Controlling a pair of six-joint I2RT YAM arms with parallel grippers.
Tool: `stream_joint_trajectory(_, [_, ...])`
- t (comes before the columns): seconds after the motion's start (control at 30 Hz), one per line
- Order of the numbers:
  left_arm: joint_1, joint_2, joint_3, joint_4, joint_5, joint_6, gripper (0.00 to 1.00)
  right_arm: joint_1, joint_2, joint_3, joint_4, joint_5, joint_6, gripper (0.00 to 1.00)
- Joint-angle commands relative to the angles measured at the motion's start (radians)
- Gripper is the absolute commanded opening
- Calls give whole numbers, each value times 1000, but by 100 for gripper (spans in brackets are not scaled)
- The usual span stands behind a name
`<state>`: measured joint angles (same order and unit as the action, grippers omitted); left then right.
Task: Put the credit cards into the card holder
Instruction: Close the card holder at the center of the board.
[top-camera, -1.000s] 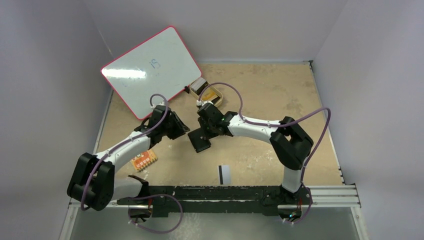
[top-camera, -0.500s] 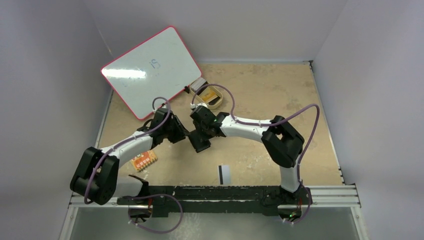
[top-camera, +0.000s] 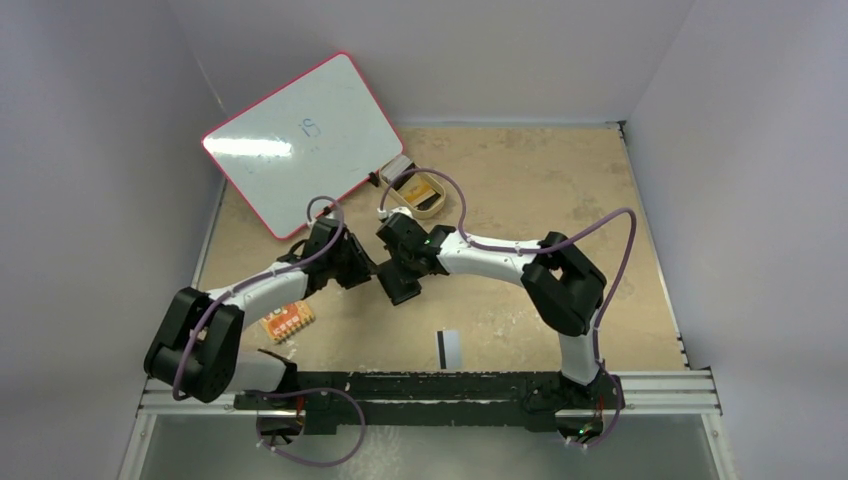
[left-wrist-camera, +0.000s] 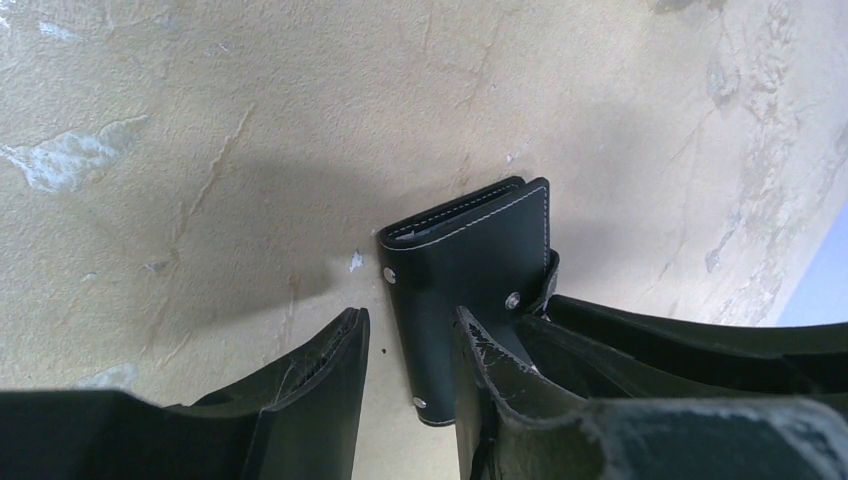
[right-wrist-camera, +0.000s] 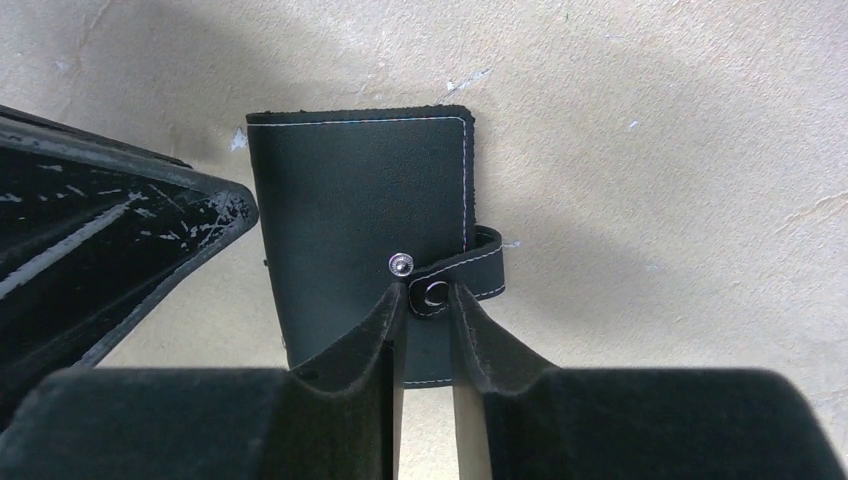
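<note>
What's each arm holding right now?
The right fingers are over the card holder's snap tab, slightly apart, holding nothing. The left fingers stand open at the holder's edge, gripping nothing.

Right gripper (right-wrist-camera: 428, 300) is over the unsnapped snap tab (right-wrist-camera: 482, 268) of the closed black card holder (right-wrist-camera: 350, 190), flat on the tan table (right-wrist-camera: 680, 150); the other arm's black finger (right-wrist-camera: 150, 240) sits at its left edge.
</note>
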<state>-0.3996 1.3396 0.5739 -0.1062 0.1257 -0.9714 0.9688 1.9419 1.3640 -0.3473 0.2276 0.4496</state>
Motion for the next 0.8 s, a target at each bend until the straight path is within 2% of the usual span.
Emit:
stream_joint_trajectory(0.0, [5,30,-2,45,-11,41,35,5,-14,46,-11,39,-5,20])
stream_joint_trajectory(0.13, [5,66,-8,69,7,43,35,6,-15,54,-11,48,-3,5])
stream_joint_trajectory(0.2, [5,69,-17,86,11,39,35,5,-14,56,-14,47,-1,1])
stream_joint_trajectory(0.4, [5,95,-15,106,32,46,35,5,-11,46,30,-20,9,5])
stream_joint_trajectory(0.6, [4,123,-19,123,42,49,30,5,1,28,79,-111,11,9])
stream_joint_trajectory(0.77, [5,132,-17,130,45,52,30,6,7,20,88,-132,12,20])
